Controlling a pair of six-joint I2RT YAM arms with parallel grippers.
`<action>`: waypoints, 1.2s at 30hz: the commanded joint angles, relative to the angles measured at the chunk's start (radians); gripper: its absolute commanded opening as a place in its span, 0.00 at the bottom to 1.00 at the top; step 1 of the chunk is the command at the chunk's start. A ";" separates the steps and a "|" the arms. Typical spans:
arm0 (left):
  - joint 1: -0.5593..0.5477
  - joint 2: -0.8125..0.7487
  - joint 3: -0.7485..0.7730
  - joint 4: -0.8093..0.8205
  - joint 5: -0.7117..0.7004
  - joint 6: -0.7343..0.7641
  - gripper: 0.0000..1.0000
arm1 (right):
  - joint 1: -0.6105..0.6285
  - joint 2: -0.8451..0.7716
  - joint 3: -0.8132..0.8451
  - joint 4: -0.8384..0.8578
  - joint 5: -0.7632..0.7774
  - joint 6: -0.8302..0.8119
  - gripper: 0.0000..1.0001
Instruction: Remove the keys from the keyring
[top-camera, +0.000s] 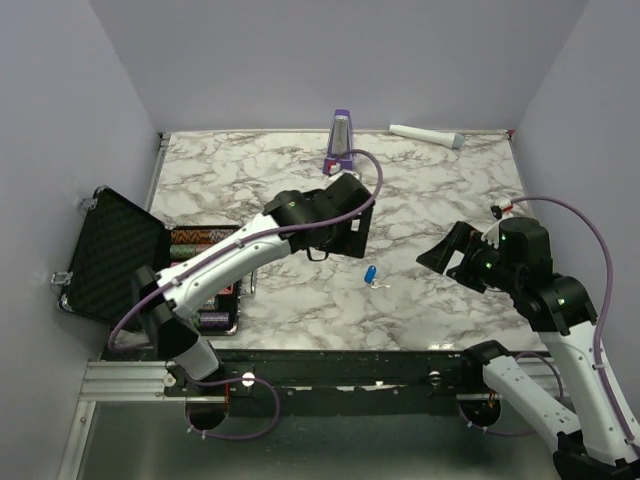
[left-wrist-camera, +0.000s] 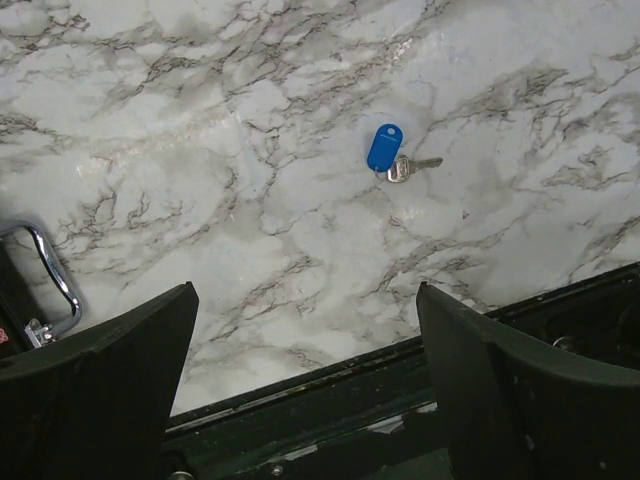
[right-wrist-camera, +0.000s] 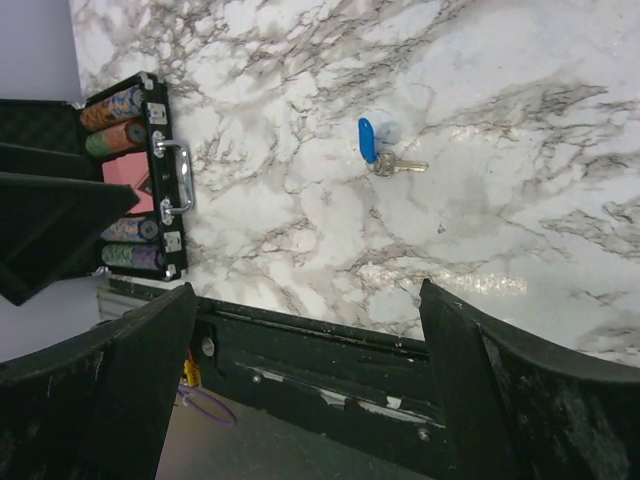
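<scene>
Blue-tagged silvery keys (left-wrist-camera: 384, 147) lie flat on white marble tabletop (left-wrist-camera: 200, 150), between the arms. The tag's long axis runs far-to-near and the blade points rightward. Thin silvery keyring (left-wrist-camera: 396, 173) is barely discernible. Left gripper (left-wrist-camera: 305, 380) and right gripper (right-wrist-camera: 305, 390) gape wide, empty.

A white table (top-camera: 250, 170) with grey marble veins fills the middle of the frame. Pale lilac walls (top-camera: 330, 50) close it in at top, left and right.
</scene>
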 joint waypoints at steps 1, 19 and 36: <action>-0.054 0.150 0.134 -0.123 -0.113 -0.034 0.99 | 0.001 0.035 0.074 -0.135 0.108 0.010 1.00; -0.140 0.596 0.442 -0.119 -0.128 -0.078 0.83 | 0.003 0.061 0.150 -0.439 0.444 0.129 1.00; -0.152 0.810 0.519 -0.114 -0.204 -0.129 0.63 | 0.003 0.053 0.158 -0.448 0.398 0.057 0.99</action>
